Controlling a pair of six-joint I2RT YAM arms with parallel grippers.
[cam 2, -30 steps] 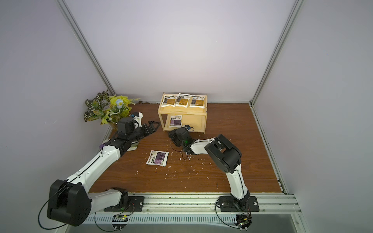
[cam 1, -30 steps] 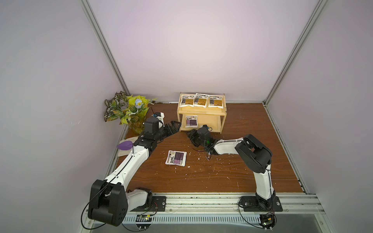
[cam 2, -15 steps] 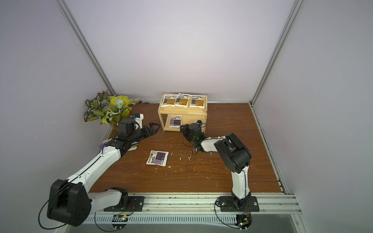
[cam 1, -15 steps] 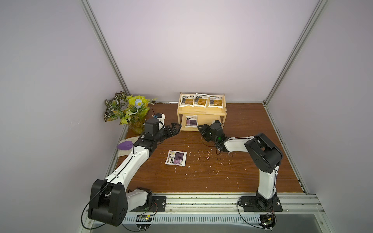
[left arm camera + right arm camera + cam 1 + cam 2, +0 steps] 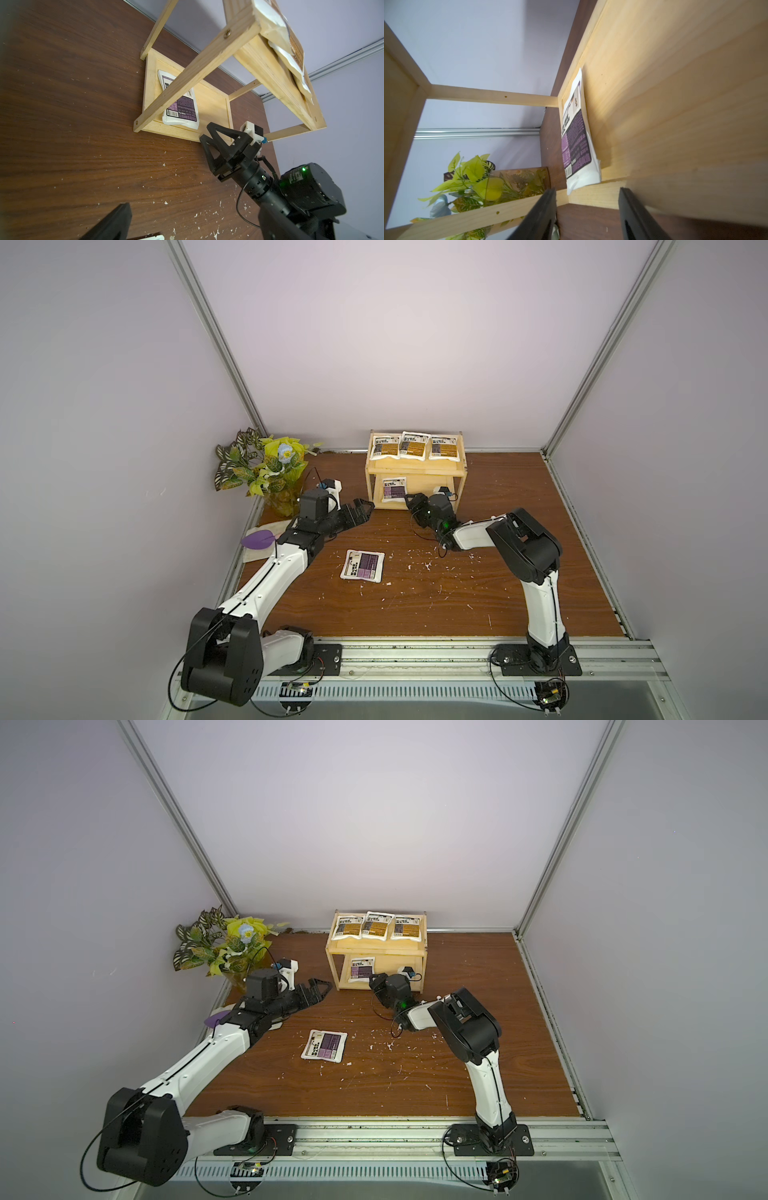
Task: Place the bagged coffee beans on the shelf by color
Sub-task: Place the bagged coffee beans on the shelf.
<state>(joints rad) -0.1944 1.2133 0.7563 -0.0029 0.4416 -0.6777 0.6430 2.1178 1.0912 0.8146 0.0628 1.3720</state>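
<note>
Four of the five pouches were shelved. Three golden-brown pouches (image 5: 411,445) lay side by side on the top tier of the shelf (image 5: 415,471), above the right gripper (image 5: 206,131). One purple pouch (image 5: 577,143) lay flat on the lower tier, just ahead of that gripper, whose jaws were spread and empty. The last purple pouch (image 5: 362,565) lay on the bench (image 5: 457,597), well behind both grippers, so I judged one placement was left. The left gripper (image 5: 362,506) sat by the shelf's front corner; its jaws were wide open.

The shelf was pale bare wood with thin square posts and low rims. The pouches looked like smooth white film, flat and slightly pillowed. The bench was dark wood grain, flecked with white chips.
</note>
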